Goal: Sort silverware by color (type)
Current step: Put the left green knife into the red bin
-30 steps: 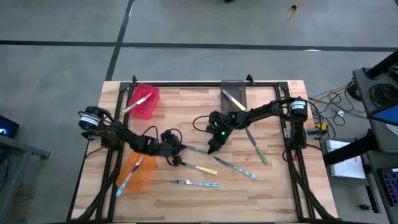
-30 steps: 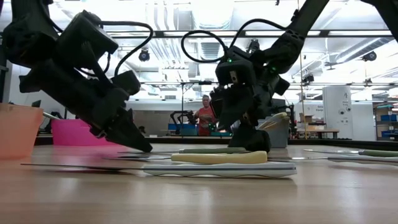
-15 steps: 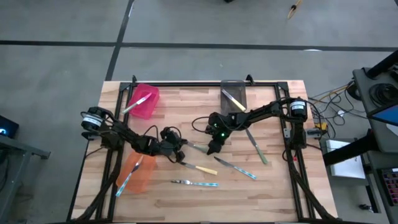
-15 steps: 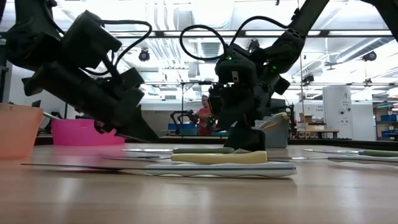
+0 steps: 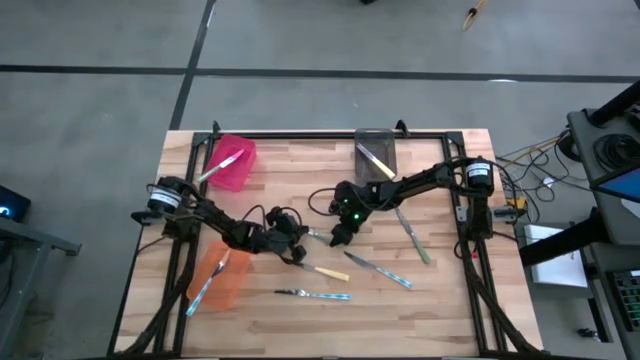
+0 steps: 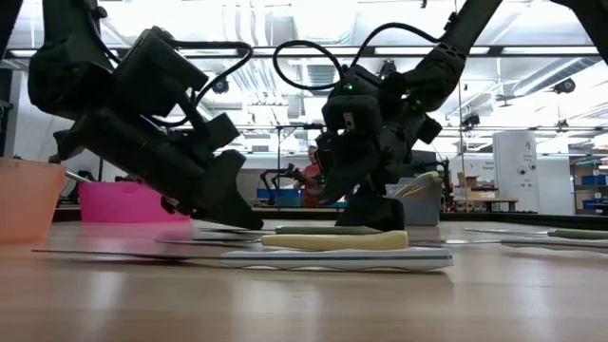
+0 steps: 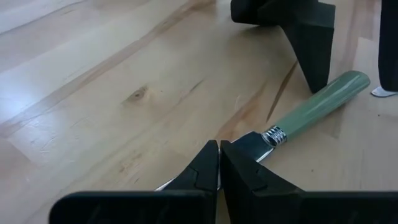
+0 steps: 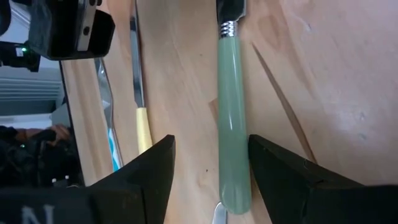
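- Now, my right gripper (image 8: 208, 177) is spread, fingers straddling the green-handled knife (image 8: 232, 118) mid-table, not pinching it yet; my left gripper (image 7: 219, 163) is pressed together just above that same knife's blade, near the collar.
- Handling, as I judge it: light, rigid, lying flat on the table (image 5: 300, 325); smooth handle likely slippery, thin blade hard to lift; I'd take hold across the thick handle.
- Other loose knives: yellow-handled knife (image 5: 322, 270) and two blue-handled knives (image 5: 314, 294) nearby; another green one (image 5: 411, 236) further right.
- Hard to make out: whether my left fingertips (image 7: 205, 163) touch the blade; contents of pink bin (image 5: 233, 165), orange bin (image 5: 218, 278) and grey bin (image 5: 375, 157) partly hidden; low view blocks the grip.
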You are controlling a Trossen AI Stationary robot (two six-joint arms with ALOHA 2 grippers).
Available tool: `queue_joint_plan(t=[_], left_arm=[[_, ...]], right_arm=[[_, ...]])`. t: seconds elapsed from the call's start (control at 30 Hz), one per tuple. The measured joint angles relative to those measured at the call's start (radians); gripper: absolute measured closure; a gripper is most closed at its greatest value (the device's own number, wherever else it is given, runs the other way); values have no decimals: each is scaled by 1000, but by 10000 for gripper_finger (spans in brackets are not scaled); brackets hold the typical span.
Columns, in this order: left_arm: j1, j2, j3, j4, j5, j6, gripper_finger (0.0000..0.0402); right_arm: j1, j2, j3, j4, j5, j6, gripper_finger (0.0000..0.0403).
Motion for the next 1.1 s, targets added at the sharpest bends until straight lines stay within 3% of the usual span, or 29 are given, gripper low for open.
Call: queue_joint_plan(t=[0.57, 0.67, 0.87, 1.1], left_arm=[[13, 5, 0, 6, -1, -21, 402], [13, 5, 0, 7, -1, -21, 402], [12, 5, 0, 11, 4, -21, 402], [12, 5, -1, 16, 9, -28, 402]], right_arm=[[39, -1, 0, -10, 65, -13, 217], [40, -1, 0, -13, 72, -20, 253], [42, -1, 0, -20, 81, -56, 380], [41, -1, -1, -19, 71, -58, 393]])
